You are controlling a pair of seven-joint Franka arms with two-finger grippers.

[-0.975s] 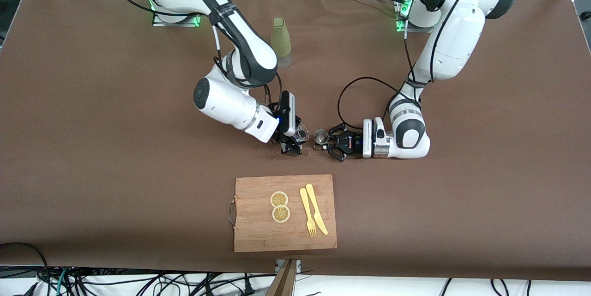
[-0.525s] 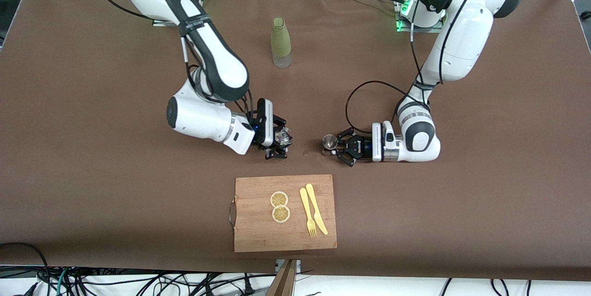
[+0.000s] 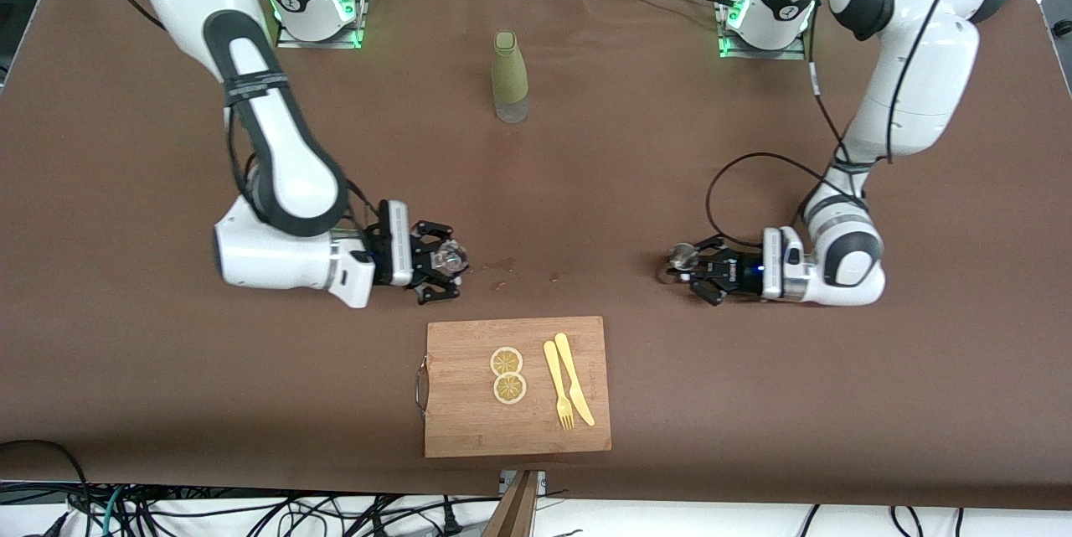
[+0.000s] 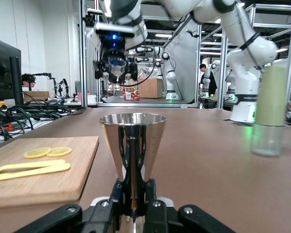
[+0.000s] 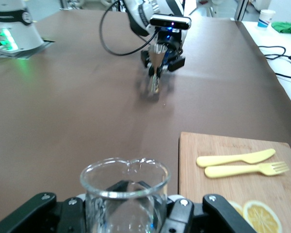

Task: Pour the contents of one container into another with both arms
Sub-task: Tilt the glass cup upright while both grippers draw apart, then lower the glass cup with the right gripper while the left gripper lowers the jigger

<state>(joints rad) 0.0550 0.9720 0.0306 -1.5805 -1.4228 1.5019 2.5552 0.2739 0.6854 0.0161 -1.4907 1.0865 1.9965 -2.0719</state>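
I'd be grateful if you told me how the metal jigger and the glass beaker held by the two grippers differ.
The jigger is shiny opaque metal; the glass beaker is clear. The jigger narrows from a wide rim down to a slim waist; the beaker is straight-walled with a pour spout. The jigger sits in the left gripper toward the left arm's end of the table; the beaker sits in the right gripper toward the right arm's end. The jigger is upright and the beaker tilted; both are clamped.

**Bystanders on the brown table**

A wooden cutting board (image 3: pixel 517 387) lies nearest the front camera; on it rest two lemon slices (image 3: pixel 507 374), a yellow fork (image 3: pixel 558 386) and a yellow knife (image 3: pixel 574 379); farther from the camera than the board stands an upright green bottle (image 3: pixel 509 77).
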